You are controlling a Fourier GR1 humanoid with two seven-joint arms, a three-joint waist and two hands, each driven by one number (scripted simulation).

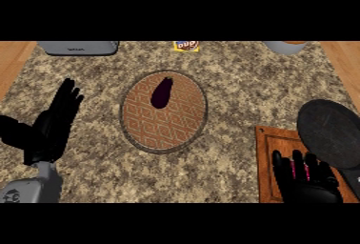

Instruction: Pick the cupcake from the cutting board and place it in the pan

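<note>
Two hands show: right hand [306, 177] curls round the pink-glimpsed cupcake [292, 169] on the cutting board [271, 162] beside the pan [329, 133]; left hand [55, 121] rests spread. Lifting risks clipping the pan's rim.

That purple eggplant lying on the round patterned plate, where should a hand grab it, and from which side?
Probably around its thick middle, coming straight down from above. The eggplant lies flat on the plate, its length running roughly away from the robot, so fingers and thumb should close across its narrow width, not over the tapering ends.
</note>
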